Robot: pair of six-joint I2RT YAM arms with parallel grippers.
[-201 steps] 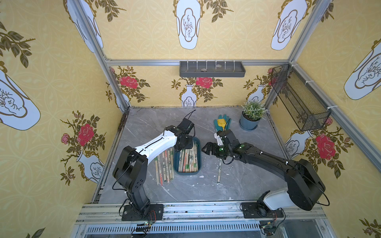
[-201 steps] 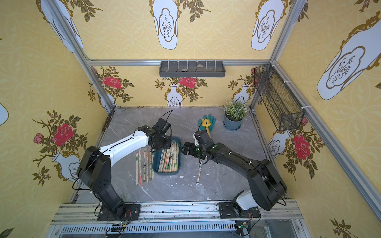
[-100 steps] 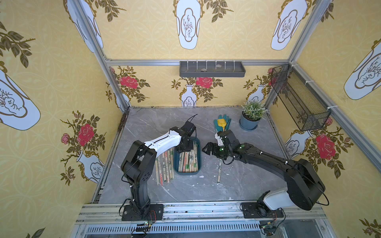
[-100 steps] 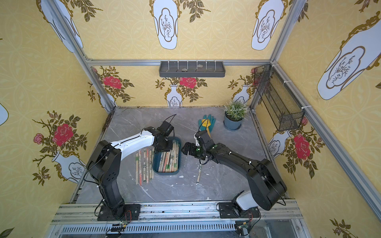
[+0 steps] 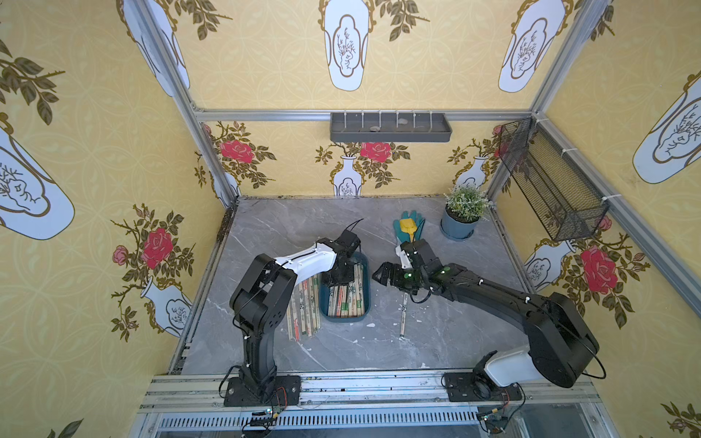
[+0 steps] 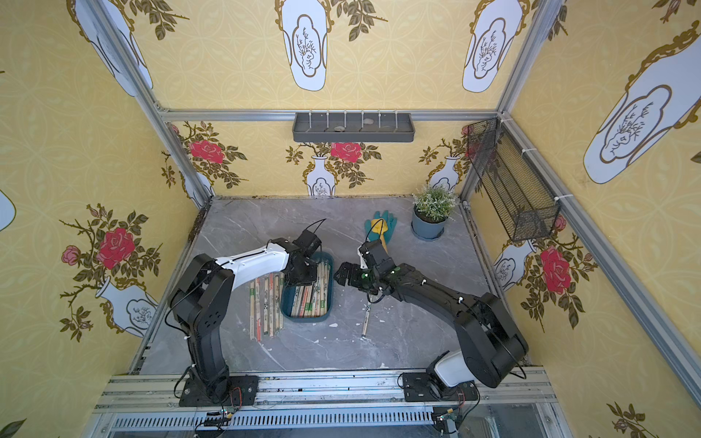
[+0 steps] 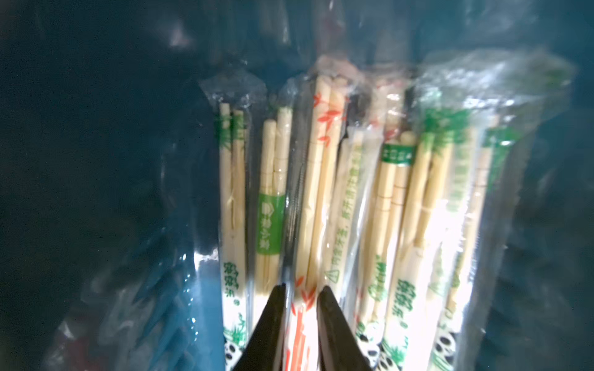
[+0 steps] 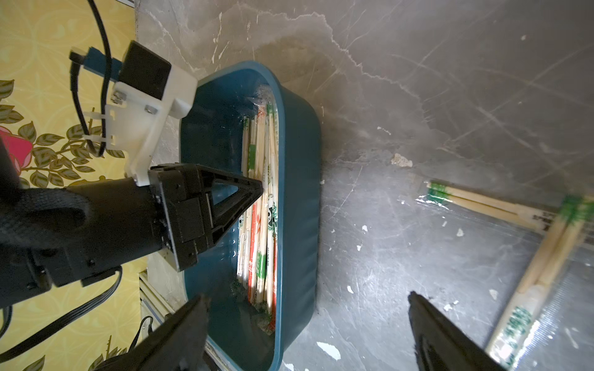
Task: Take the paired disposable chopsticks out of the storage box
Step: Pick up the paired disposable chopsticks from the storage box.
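Wrapped chopsticks (image 5: 347, 299) in teal box (image 5: 343, 318)

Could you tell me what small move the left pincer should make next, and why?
Probably close the fingers first: the left pincer looks part open around the red-printed chopstick pair, which lies among other wrapped pairs inside the storage box, so it needs a grip before a rise.

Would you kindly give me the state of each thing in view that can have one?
Left gripper: part open around red-printed chopsticks, inside the box.
Right gripper: open, empty, beside the box.
Box: upright, partly filled with wrapped chopsticks.
Chopsticks on the table: lying flat outside the box, wrapped.
Plant pot: upright.
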